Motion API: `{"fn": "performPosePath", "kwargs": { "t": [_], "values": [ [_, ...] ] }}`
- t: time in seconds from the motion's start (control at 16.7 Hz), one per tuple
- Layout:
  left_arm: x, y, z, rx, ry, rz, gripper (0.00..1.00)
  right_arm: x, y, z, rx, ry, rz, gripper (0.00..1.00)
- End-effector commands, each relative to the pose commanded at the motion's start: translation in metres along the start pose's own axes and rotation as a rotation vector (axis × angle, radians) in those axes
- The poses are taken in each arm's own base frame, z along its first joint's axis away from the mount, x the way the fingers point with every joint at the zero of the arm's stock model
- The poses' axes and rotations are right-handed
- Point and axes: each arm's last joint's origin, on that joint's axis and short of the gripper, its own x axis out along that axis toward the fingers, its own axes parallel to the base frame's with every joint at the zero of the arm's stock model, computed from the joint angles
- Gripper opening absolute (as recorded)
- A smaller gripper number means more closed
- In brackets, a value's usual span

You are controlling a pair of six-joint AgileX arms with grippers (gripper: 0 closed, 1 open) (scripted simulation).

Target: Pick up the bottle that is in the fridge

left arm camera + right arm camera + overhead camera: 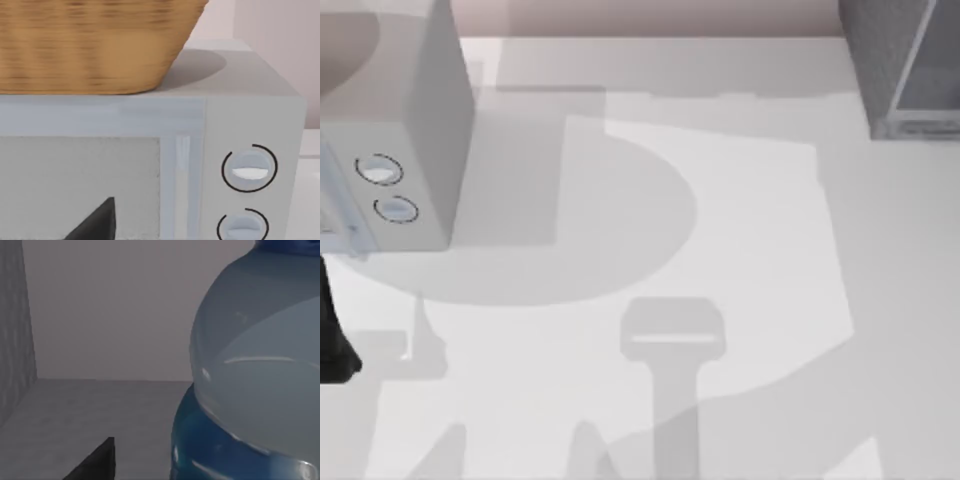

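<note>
- The right end effector [95, 462] shows one dark fingertip close beside the bottle [255, 375]; whether it is open or closed cannot be told.
- The bottle stands upright on the fridge's [905, 70] grey inner floor.
- The left end effector [97, 222] faces the pale box [250, 125] with two dials, under a wicker basket [90, 45].
- The fridge stands at the table's [740, 260] far right corner.

No text can be read: the bottle [260, 365] label is plain blue, the box [250, 125] dials unmarked.
</note>
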Motion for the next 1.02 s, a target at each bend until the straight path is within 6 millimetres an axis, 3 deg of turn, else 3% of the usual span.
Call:
{"fn": "performPosePath", "kwargs": {
  "t": [0.78, 1.02],
  "values": [
    [0.0000, 0.0000, 0.0000, 0.000, 0.000, 0.000, 1.00, 0.0000, 0.0000, 0.0000, 0.000, 0.000, 0.000, 0.02],
    [0.0000, 0.0000, 0.0000, 0.000, 0.000, 0.000, 1.00, 0.0000, 0.0000, 0.0000, 0.000, 0.000, 0.000, 0.00]
  ]
}}
